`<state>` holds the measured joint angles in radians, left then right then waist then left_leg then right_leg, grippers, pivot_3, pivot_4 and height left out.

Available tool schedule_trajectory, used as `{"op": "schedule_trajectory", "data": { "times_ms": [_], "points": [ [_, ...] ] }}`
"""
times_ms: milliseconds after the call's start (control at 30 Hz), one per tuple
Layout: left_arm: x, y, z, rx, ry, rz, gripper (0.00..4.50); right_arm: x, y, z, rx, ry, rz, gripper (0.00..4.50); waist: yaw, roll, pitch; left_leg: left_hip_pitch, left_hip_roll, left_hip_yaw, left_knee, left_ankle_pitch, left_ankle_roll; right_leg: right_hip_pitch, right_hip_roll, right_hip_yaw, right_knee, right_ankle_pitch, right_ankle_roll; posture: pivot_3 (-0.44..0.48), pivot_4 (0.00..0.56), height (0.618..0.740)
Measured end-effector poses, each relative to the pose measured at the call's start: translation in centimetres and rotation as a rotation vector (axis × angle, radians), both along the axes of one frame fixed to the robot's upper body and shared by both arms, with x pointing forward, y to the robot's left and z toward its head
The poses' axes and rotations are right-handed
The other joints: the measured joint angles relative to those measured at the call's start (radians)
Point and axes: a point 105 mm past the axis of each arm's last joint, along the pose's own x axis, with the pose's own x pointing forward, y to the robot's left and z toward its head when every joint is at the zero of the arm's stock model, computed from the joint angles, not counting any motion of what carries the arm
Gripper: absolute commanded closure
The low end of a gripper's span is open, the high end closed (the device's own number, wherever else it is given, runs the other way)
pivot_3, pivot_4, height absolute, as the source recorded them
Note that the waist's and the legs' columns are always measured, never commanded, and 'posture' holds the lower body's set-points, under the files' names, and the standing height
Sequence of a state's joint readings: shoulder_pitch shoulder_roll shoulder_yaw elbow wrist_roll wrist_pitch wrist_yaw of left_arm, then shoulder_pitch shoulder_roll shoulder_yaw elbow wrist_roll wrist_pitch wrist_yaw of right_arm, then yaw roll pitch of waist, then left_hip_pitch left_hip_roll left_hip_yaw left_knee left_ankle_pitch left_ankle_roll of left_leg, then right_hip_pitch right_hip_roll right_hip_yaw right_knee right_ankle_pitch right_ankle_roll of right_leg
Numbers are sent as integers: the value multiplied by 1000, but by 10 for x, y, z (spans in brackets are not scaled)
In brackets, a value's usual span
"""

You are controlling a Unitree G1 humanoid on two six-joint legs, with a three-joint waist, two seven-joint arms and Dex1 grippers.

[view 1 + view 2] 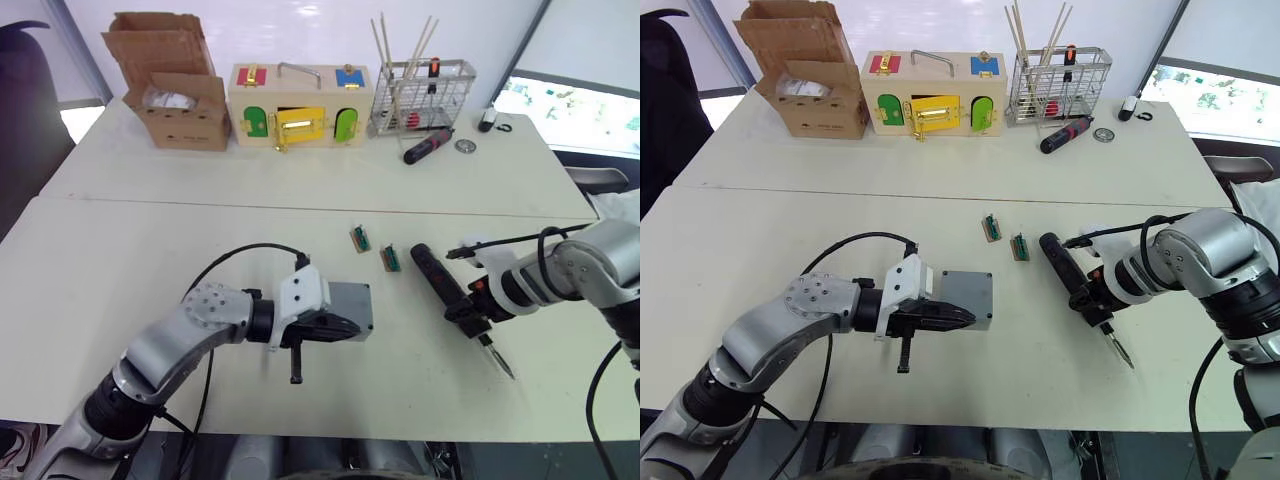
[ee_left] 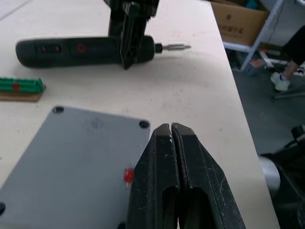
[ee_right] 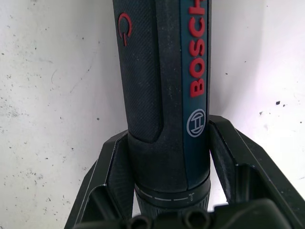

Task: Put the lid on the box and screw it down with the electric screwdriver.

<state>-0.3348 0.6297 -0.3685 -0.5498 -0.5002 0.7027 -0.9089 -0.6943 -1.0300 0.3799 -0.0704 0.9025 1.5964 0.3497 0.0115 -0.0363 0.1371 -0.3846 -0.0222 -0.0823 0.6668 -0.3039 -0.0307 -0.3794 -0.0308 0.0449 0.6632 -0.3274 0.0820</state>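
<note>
This looks like a robotics lab or test workshop. A plain white worktop [image 1: 150, 270] carries practice props: a wooden box with coloured doors [image 1: 300, 105], with a cardboard carton [image 1: 175, 85] to its left and a wire basket [image 1: 422, 95] of sticks and tools to its right.

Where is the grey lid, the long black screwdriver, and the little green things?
lid [image 1: 966, 296], right eye view, middle of its flat top.
electric screwdriver [image 1: 437, 280], left eye view, on its black handle.
green terminal blocks [image 1: 361, 238], left eye view, on the farther block.
</note>
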Motion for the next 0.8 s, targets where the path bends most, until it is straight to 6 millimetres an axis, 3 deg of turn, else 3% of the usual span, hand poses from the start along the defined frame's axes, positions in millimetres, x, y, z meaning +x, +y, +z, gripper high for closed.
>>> {"op": "schedule_trajectory", "data": {
  "times_ms": [133, 400, 567, 700, 800],
  "points": [
    [7, 11, 5, 40, -33, -10, 4500, 5, 5, 2, 41, 23, -3, 2577, -5, 2, 1, 11, 0, 0, -4, -1, 1, 10, 0, 0, -4, 0, -1, 0, 150, 740],
    [17, 45, 1, 123, -29, 71, 4500, 20, 38, 2, 125, 46, 47, 2577, -67, -3, -2, 13, 5, 0, -12, -3, 4, 7, 4, 1, -4, -1, -3, 0, 150, 740],
    [20, 48, 18, 93, -61, 107, 4500, 26, 38, 3, 138, 37, 33, 2577, -66, -2, -1, 14, 4, 0, -13, -3, 4, 7, 4, 1, -5, -1, -3, 0, 150, 740],
    [20, 51, 10, 97, -34, 118, 4500, 39, 34, 11, 292, 5, -98, 2577, -65, -2, -1, 13, 4, 1, -13, -2, 3, 6, 3, 2, -5, 1, -5, 0, 150, 740],
    [25, 52, 10, 86, -24, 119, 4500, 44, 28, 25, 442, -30, -181, 2577, -49, 21, 13, 7, 1, 3, -13, -2, 2, 1, 0, 4, -5, 1, -5, 0, 150, 740]
  ]
}}
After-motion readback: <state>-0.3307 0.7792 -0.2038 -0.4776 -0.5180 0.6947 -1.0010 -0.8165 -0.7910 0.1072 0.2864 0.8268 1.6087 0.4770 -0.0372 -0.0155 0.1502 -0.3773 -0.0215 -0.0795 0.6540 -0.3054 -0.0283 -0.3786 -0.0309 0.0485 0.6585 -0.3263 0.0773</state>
